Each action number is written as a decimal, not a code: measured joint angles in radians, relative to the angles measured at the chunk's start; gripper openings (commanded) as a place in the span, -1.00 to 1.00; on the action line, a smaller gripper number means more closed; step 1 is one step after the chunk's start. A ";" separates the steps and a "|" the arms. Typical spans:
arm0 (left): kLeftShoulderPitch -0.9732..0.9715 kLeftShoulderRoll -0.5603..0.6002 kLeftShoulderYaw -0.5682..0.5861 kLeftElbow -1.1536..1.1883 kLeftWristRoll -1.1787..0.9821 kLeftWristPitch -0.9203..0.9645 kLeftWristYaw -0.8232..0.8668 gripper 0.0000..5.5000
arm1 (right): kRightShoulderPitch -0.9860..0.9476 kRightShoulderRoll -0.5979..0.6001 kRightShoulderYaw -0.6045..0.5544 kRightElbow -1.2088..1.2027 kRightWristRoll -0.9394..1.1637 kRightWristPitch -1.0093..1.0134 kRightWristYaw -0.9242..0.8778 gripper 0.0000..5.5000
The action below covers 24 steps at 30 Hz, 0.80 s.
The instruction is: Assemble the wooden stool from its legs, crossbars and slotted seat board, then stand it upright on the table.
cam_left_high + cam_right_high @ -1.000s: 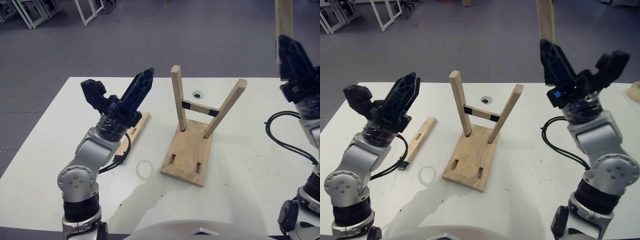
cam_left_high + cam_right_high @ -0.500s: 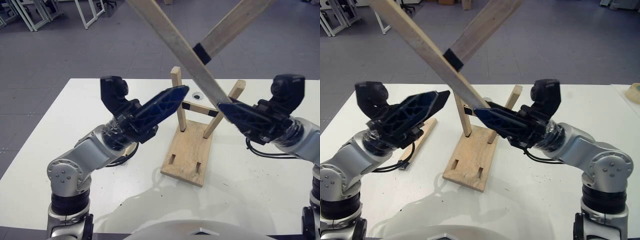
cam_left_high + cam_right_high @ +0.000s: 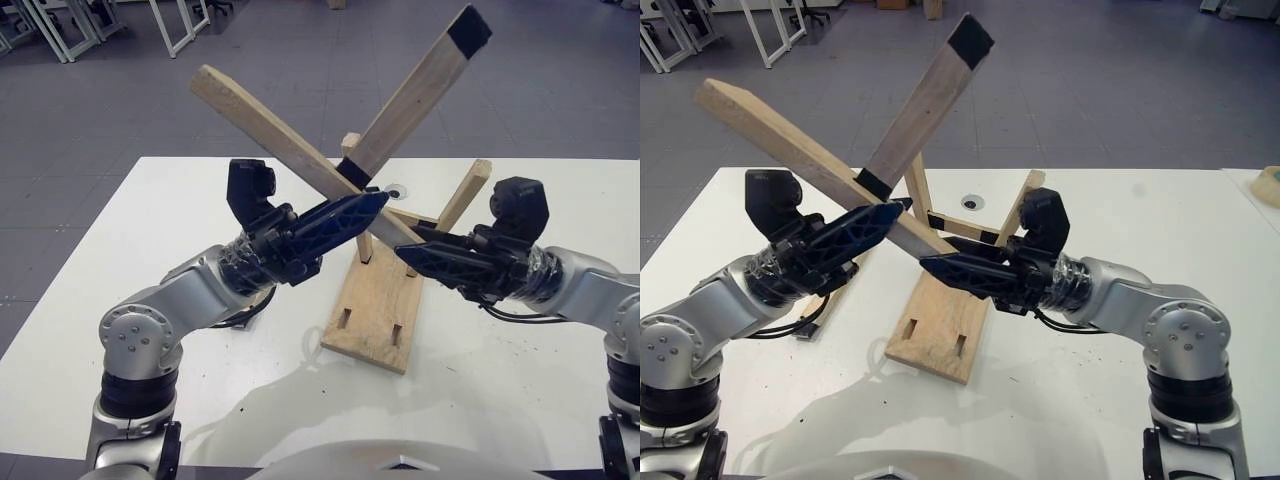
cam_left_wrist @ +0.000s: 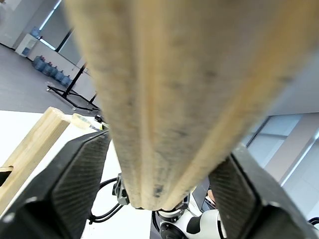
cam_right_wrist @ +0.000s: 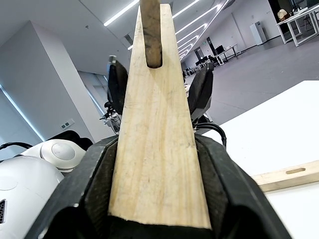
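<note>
My left gripper [image 3: 365, 205] is shut on a wooden crossbar [image 3: 420, 90] with black-taped ends that slants up and to the right. Facing it, my right gripper [image 3: 415, 240] is shut on a wooden leg [image 3: 270, 125] that slants up and to the left. The two pieces cross just above the fingertips. In the right wrist view the crossbar [image 5: 150, 35] sits in the slot of the leg [image 5: 157, 149]. Below them lies the slotted seat board [image 3: 370, 320], with two legs [image 3: 355, 200] standing in it, joined by a taped crossbar [image 3: 400, 215].
A spare leg [image 5: 284, 175] lies flat on the white table [image 3: 520, 400], under my left arm. Two slots [image 3: 345, 318] at the board's near end are open. A small round hole [image 3: 973, 201] lies behind the stool.
Both arms swung in from raised, spread positions. The leg and crossbar came down and crossed, and their far ends now tilt lower than half a second ago.
</note>
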 measured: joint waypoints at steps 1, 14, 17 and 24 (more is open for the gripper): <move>0.000 0.000 0.000 0.001 0.001 0.000 -0.002 -0.04 | 0.000 0.000 0.003 0.000 -0.003 0.000 0.003 -0.26; 0.019 0.021 0.041 0.030 0.042 0.009 -0.054 -0.26 | 0.003 -0.007 0.007 0.001 -0.044 0.011 0.025 0.21; 0.017 0.040 0.078 0.055 0.079 0.009 -0.093 -0.26 | 0.024 -0.038 -0.015 0.002 -0.085 0.012 0.063 0.29; 0.045 0.118 0.192 0.146 0.456 -0.088 -0.172 -0.26 | 0.216 -0.239 0.155 0.001 -0.694 -0.117 0.252 0.29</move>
